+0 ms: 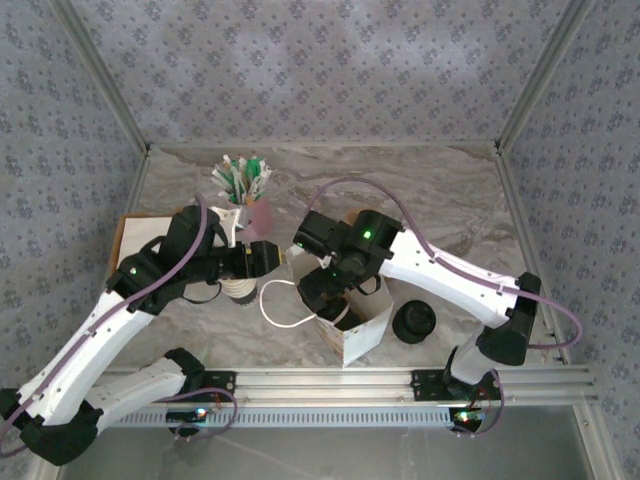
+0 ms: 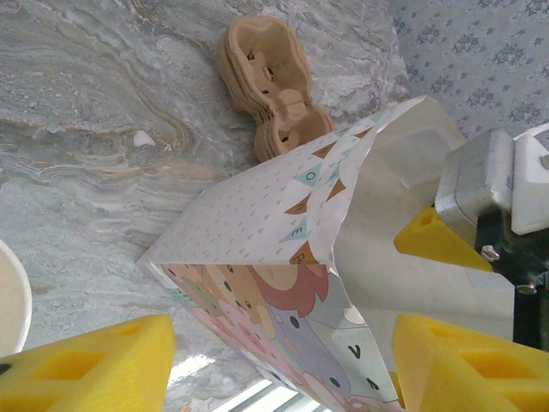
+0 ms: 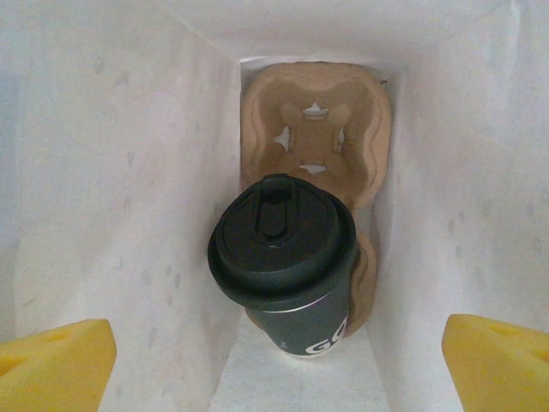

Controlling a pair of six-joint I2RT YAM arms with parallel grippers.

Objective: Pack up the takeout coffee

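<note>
The takeout coffee (image 3: pixel 287 275), a dark cup with white lettering under a round black lid, stands inside the white paper bag (image 3: pixel 111 189). It rests on a brown pulp carrier (image 3: pixel 316 129) on the bag's floor. My right gripper (image 3: pixel 279 365) is down in the bag's mouth (image 1: pixel 352 318), open, with its yellow fingertips (image 3: pixel 56 365) well apart on either side of the cup and clear of it. My left gripper (image 2: pixel 274 369) is open at the bag's printed outer wall (image 2: pixel 274 223). That wall's edge lies between its fingers (image 2: pixel 86 369), and neither visibly presses on it.
A pink cup of green-and-white sticks (image 1: pixel 245 190) stands behind the arms. A black round piece (image 1: pixel 414 322) lies right of the bag, and white cups (image 1: pixel 238 290) sit under the left arm. Spare pulp carriers (image 2: pixel 270 86) lie on the marble table (image 1: pixel 450 200). A white cord loop (image 1: pixel 283 305) lies beside the bag.
</note>
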